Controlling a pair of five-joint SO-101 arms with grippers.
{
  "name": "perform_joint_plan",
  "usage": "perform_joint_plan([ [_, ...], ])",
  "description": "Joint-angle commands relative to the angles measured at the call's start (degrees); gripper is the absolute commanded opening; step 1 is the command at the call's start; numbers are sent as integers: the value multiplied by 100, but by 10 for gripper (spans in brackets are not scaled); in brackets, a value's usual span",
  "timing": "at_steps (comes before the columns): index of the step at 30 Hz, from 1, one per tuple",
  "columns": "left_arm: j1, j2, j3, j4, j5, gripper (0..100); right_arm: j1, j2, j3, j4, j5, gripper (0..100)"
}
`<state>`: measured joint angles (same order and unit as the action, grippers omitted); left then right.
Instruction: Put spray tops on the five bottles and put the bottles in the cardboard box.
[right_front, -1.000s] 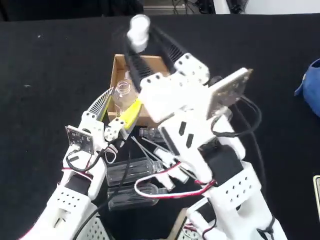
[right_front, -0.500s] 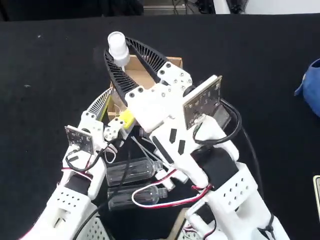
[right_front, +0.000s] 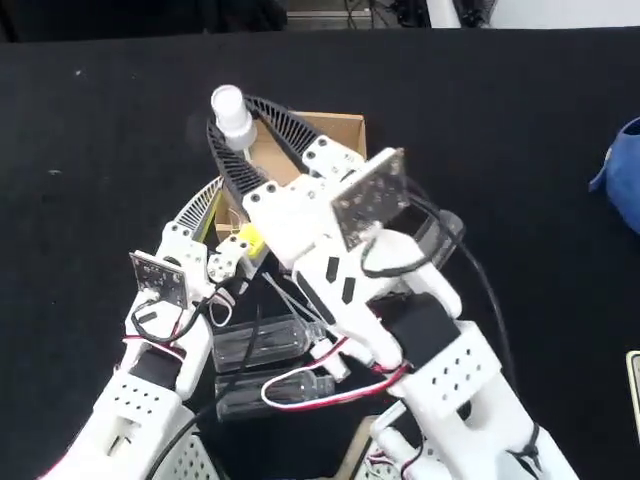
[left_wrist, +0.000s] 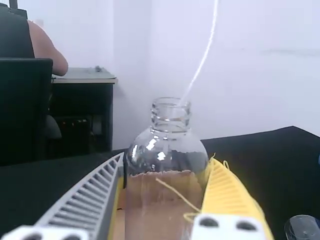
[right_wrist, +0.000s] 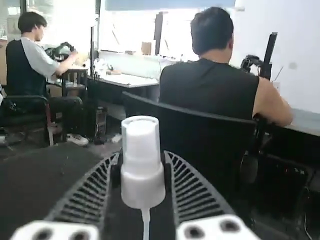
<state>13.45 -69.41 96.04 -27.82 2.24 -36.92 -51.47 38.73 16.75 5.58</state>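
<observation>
The black table leaves me plenty of room, but the risk is all bunched in the middle. The cardboard box sits beneath both arms, and the right arm crosses above the left one, so I judge a careless descent could knock the two together or shove the box aside. Two clear spare bottles lie on their sides near the arm bases, close to the cables, where a snagged wire might roll them. The left gripper is clenched on an open-necked bottle, held upright. Its rounded shoulder looks slippery, so a hard downward push could tip it or drive it through the fingers. The right gripper grasps the spray top by its collar, nozzle up, over the box's far corner. The thin dip tube slants down toward the bottle's mouth, though I cannot tell whether its end is inside. If it catches the rim it could buckle, and the top would seat crooked.
</observation>
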Motion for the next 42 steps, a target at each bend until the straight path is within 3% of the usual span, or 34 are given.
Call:
perform_joint_plan([
  [1, -40, -105, 136, -132, 53, 30, -79, -110, 92, 18, 0, 16],
  [5, -40, -105, 136, -132, 53, 30, -132, -110, 4, 448, 0, 28],
  [11, -40, -105, 136, -132, 53, 30, -457, -101, -365, 1433, 26, 195],
  [20, -40, -105, 136, -132, 53, 30, -387, -145, -1393, 1943, 44, 131],
  [26, -75, -105, 136, -132, 53, 30, 1143, -101, -1930, 2796, 0, 9],
  [31, -75, -105, 136, -132, 53, 30, 2400, -92, -1086, 3420, -44, 83],
  [36, -48, -105, 136, -132, 53, 30, 2778, -92, -22, 3516, -782, 194],
  [42, -75, -105, 136, -132, 44, 30, 2866, -13, 1112, 2523, -1187, 198],
])
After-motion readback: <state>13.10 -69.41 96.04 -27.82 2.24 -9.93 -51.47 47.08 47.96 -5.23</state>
